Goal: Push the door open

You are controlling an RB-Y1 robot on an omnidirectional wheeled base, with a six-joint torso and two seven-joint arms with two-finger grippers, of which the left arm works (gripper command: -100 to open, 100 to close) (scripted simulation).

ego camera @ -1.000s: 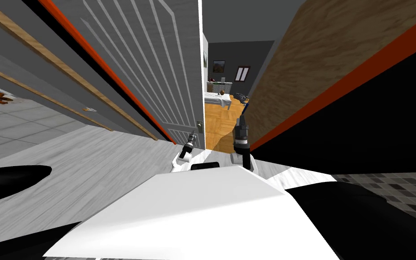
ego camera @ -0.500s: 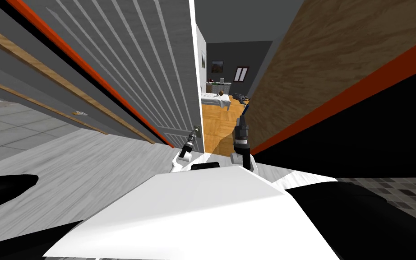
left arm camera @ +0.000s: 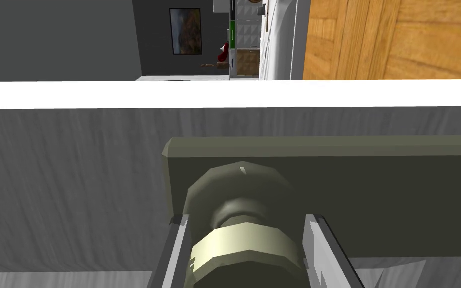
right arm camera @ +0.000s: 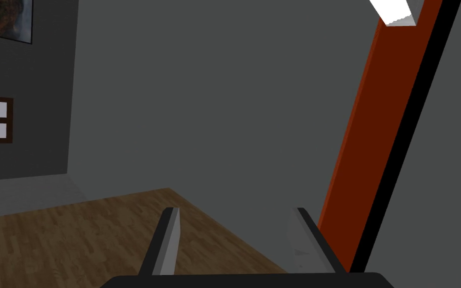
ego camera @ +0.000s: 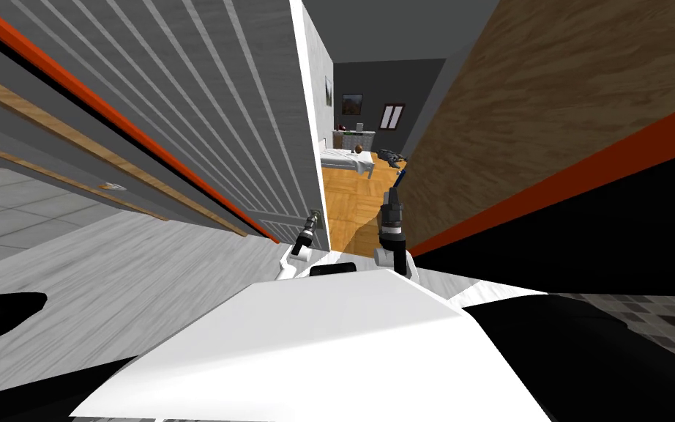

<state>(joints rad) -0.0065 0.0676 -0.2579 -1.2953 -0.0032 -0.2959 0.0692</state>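
door [ego camera: 204, 110]: grey, with long raised grooves, seen on the left in the head view; it is swung partly open, and its white edge [left arm camera: 224, 94] is turned toward the gap.
door knob [left arm camera: 244, 252]: pale olive and round, mounted on a darker olive plate [left arm camera: 374, 175] close to the door's free edge.
left gripper [left arm camera: 247, 219]: closed on the door knob; its fingers [left arm camera: 174, 250] are pressed against the knob's two opposite sides, with the knob's neck seen between the tips.
right gripper [ego camera: 393, 199]: held up in the gap between the door's edge and the brown wall [ego camera: 519, 110]; its fingers are spread wide, nothing is held and nothing is touched.
gap: an orange wooden floor [ego camera: 347, 201] is seen through it, with a dark grey far wall behind.
near floor [ego camera: 146, 271]: pale grey with a wood grain, reaching up to the door's foot.
orange-red strip [ego camera: 548, 190]: run along the lower side of the brown wall, with a black area [ego camera: 585, 242] past it.
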